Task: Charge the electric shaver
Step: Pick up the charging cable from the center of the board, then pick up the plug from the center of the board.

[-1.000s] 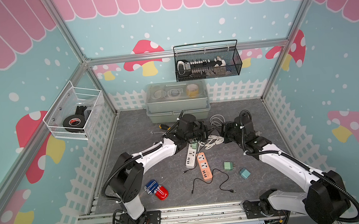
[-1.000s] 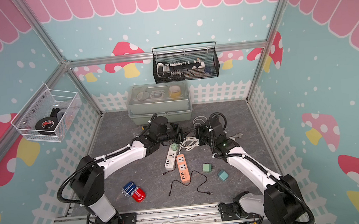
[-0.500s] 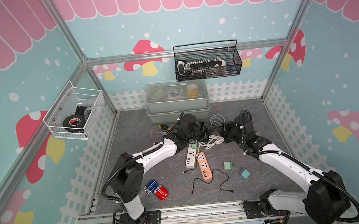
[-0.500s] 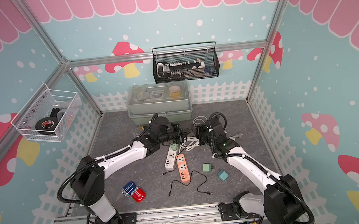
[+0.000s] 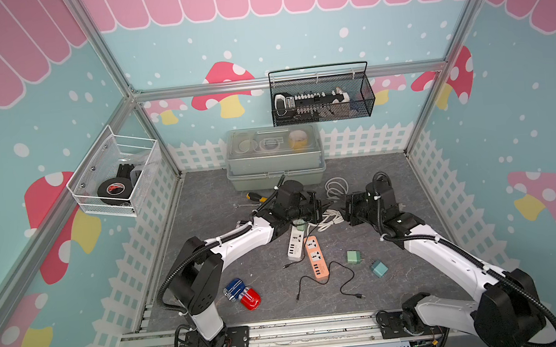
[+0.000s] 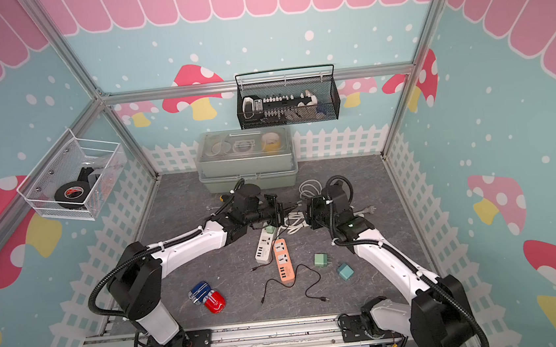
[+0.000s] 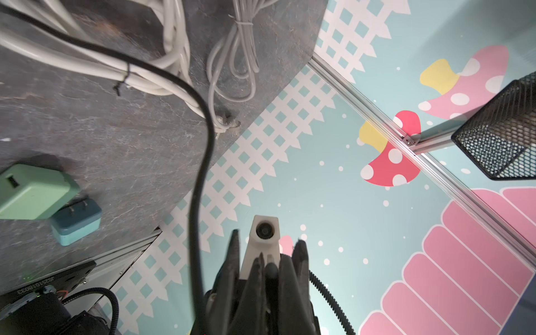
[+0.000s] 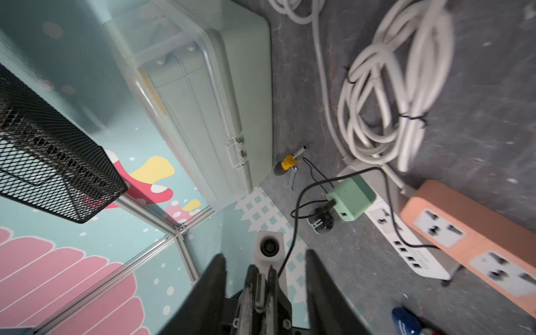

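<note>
Two hands meet nose to nose above your grey worktop (image 5: 210, 201): the right hand (image 8: 265, 256) released, fingers spread; the left hand (image 7: 271, 262) clenched between them. The red-and-blue shaver (image 5: 246, 297), if that is it, lies well apart near the front edge. It is likely light, hard-shelled and slick, so take it across its waist. From its loose end by the white power strip, a limp black cable (image 7: 193, 232) rises into the left hand's grip.
</note>
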Available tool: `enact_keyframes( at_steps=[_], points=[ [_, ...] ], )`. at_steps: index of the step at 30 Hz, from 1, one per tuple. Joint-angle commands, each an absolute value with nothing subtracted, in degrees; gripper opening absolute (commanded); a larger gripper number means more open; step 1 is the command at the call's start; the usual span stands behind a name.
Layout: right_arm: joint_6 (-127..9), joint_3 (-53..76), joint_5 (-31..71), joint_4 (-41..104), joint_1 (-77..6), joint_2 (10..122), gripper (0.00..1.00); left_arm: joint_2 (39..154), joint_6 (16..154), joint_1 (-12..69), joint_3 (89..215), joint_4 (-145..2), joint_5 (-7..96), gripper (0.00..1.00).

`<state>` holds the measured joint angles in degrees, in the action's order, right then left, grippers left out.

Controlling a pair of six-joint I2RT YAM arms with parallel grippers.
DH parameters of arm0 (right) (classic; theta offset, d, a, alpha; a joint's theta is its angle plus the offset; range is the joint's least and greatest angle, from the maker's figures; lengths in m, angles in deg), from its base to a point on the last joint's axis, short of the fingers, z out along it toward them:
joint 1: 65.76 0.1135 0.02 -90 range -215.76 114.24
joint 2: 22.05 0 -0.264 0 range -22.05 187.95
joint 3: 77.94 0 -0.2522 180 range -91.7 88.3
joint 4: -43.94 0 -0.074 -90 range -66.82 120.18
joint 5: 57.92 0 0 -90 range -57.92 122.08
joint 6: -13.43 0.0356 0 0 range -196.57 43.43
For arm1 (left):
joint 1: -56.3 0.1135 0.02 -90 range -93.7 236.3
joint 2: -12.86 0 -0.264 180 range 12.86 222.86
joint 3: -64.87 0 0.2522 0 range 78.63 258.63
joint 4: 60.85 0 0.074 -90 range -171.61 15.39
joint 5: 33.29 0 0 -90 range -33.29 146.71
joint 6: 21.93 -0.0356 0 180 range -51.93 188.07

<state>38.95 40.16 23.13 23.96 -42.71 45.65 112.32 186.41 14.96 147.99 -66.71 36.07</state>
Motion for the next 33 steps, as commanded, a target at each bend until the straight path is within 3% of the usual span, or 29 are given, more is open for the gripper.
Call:
enact_keyframes(
  at_steps=[1, 4, 8, 23, 27, 33],
  points=[
    [35.2, 38.1, 22.4, 3.7, -43.2, 40.3, 0.64, 109.0, 187.9, 15.8, 145.2, -67.8, 35.3, 0.0],
    [35.7, 42.1, 23.0, -6.0, -42.9, 37.1, 0.69, 107.4, 186.9, 16.1, 142.6, -68.3, 34.9, 0.0],
    [41.5, 50.5, 24.6, -1.3, -42.9, 36.1, 0.71, 105.8, 185.1, 16.1, 140.5, -69.4, 33.8, 0.0],
    [47.7, 50.4, 23.5, 0.0, -43.1, 51.9, 0.8, 102.0, 184.0, 16.7, 137.0, -71.5, 32.7, 0.0],
    [48.2, 50.7, 25.0, 0.7, -43.6, 54.3, 0.71, 101.5, 183.8, 17.0, 137.0, -72.3, 32.7, 0.0],
    [44.6, 46.5, 24.1, -4.2, -44.2, 59.3, 0.67, 100.9, 183.3, 17.1, 137.1, -73.5, 33.3, 0.0]
  ],
)
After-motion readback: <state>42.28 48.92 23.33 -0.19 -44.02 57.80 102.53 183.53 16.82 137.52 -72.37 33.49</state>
